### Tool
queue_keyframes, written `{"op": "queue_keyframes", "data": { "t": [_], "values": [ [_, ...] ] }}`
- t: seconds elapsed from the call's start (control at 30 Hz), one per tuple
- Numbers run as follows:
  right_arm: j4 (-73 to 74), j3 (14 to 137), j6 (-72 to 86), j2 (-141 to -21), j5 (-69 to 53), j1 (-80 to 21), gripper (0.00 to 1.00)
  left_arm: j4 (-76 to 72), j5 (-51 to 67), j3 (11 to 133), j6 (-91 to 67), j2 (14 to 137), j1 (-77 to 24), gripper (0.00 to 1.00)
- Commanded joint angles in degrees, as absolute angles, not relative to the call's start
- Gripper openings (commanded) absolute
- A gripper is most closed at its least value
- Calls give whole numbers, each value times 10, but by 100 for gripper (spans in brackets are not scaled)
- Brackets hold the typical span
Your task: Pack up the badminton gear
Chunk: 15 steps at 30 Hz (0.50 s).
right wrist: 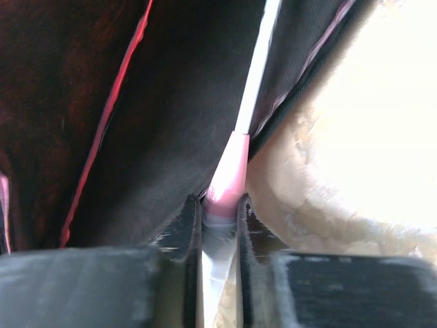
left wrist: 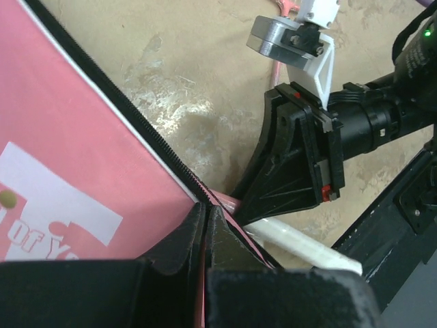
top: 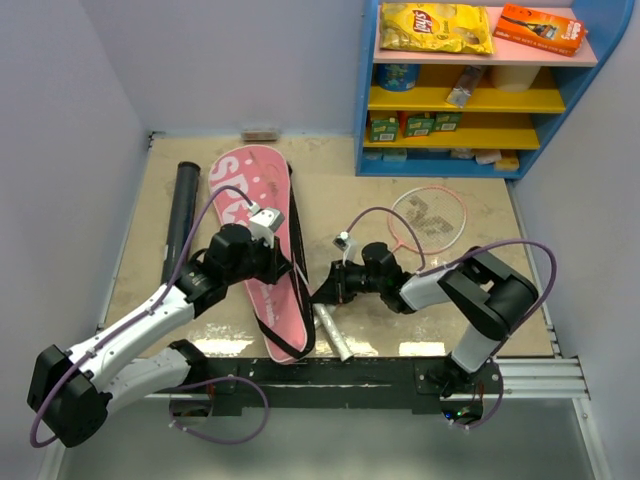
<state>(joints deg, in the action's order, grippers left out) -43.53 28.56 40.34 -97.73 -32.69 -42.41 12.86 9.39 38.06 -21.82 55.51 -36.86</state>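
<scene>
At the far left of the tan tabletop [top: 340, 190] a long black tube [top: 183, 215] lies lengthwise, just beside the pink racket-shaped bag [top: 255, 215] with white lettering. The bag lies flat, its wide end toward the back wall and its narrow end toward the arms' bases. A black zip lines its right edge, which stands open. The left gripper [left wrist: 206, 217] is clenched on that zip edge near the narrow end, its two black fingers pressed together with the fabric pinched between them.

Just to the right, a thin racket with a pale handle [top: 334, 336] lies slantwise. Its white shaft runs into the dark inside of the bag, where its head is hidden, and its handle sticks out toward the near edge of the table. The right gripper [right wrist: 220, 205] is clamped on this racket where the pink cone meets the handle, one finger touching each side. The two grippers are near each other but apart.

Further right, a second racket with a thin pink frame [top: 432, 217] lies flat on the table, its handle toward the bag. At the back right stands a blue shelf unit [top: 366, 100] with yellow boards. On its pink top lie a yellow snack packet [top: 436, 27] and an orange box [top: 541, 28].
</scene>
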Motion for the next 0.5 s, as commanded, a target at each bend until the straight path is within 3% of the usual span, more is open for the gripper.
{"op": "queue_keyframes", "data": {
  "t": [0.0,0.27,0.47],
  "values": [
    [-401,286,369,-917,-331,-426,0,76,102,389,-212,558,-367,0],
    [-243,346,348,-830,-312,-427,0,72,120,374,-202,558,-367,0],
    [-222,392,371,-834,-323,-427,0,32,159,338,-209,548,-380,0]
  ]
}}
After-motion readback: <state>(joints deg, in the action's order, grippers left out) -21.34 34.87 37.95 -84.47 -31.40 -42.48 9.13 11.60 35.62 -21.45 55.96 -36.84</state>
